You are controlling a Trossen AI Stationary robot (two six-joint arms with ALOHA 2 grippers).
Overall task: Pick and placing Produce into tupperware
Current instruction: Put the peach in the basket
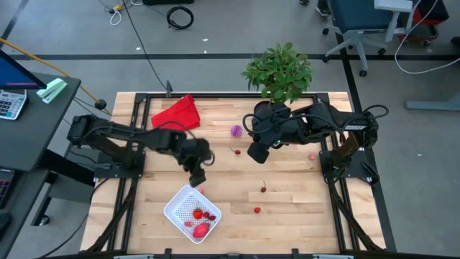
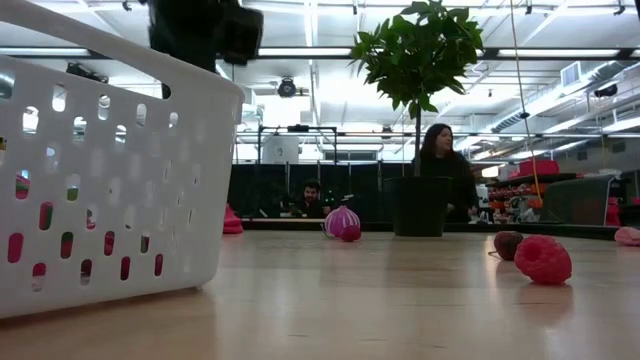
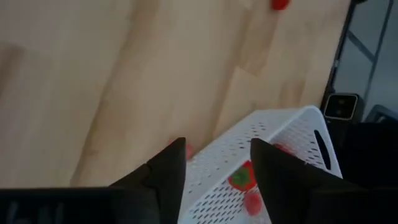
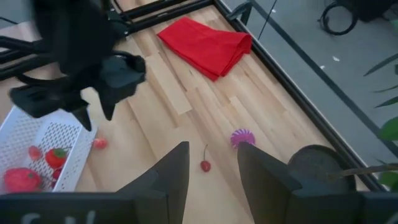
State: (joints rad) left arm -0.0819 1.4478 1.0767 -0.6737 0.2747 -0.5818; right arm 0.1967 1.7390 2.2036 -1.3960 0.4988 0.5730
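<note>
Left end effector (image 1: pixel 198 175) open, empty, above basket (image 1: pixel 175 208) rim (12 o'clock side). Right end effector (image 1: pixel 257 152) open, empty, mid-worktop (image 1: pixel 287 201).

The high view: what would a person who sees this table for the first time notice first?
Probably the bright red folded cloth at the table's far edge on the left arm's side, and the leafy green potted plant at the far edge towards the right arm's side. Next comes the shallow white perforated plastic container near the front edge, holding several small red fruit pieces, with the left end effector open just above its far corner.
</note>
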